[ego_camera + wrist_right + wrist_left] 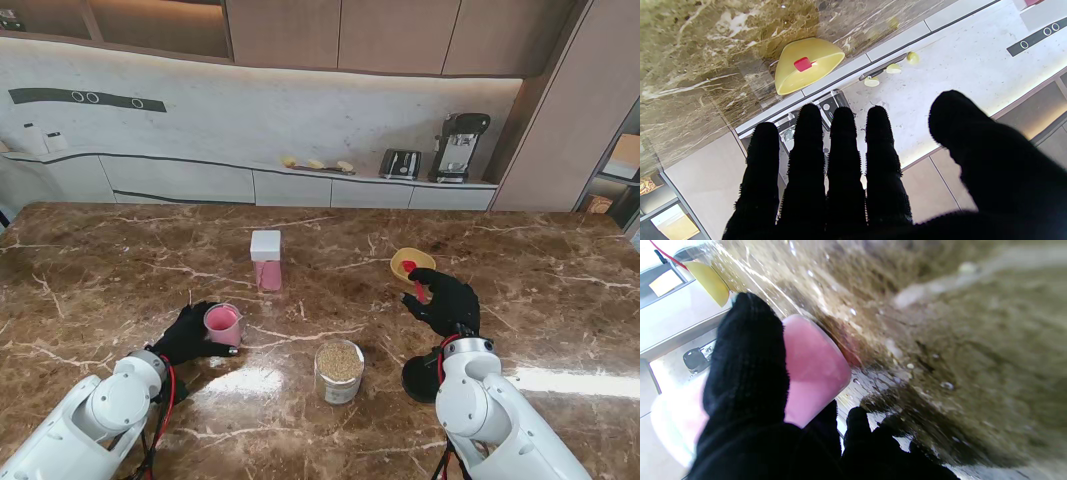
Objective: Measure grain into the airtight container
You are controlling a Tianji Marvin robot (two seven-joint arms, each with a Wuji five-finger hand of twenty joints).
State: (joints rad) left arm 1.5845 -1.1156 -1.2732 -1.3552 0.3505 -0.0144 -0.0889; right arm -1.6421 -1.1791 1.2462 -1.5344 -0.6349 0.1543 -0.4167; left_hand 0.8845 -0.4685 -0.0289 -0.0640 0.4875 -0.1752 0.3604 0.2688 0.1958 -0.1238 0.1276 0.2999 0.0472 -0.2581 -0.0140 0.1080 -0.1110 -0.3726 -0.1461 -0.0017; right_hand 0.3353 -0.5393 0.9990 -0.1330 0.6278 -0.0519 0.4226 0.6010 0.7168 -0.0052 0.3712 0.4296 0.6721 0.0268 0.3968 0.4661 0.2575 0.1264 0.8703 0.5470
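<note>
The jar of grain stands open near the six o'clock edge of the bench, its tan fill almost up to the rim. At about nine o'clock from it sits the pink measuring cup, upright, with the left robot hand wrapped around its near side; the cup looks empty, though its inside is hard to read. Toward twelve o'clock from the jar, well apart, is the airtight container, pinkish and clear with its white lid seated on top. At roughly two o'clock lies a yellow bowl with a red scoop resting in it, and the right robot hand hovers just nearer to me than that bowl, fingers spread wide and holding nothing.

By my reading the task has barely begun: the cup is gripped, but no grain appears to have been drawn, the container's lid is still on, and scooping, opening and pouring all remain.

The stand view alone shows the whole layout, including jar and container. The left wrist view adds the grip itself: a gloved finger pressed flat on the cup's pink wall, with the bench blurred beyond. The right wrist view shows the fingers straight and apart, and the bowl ahead of them, untouched.
</note>
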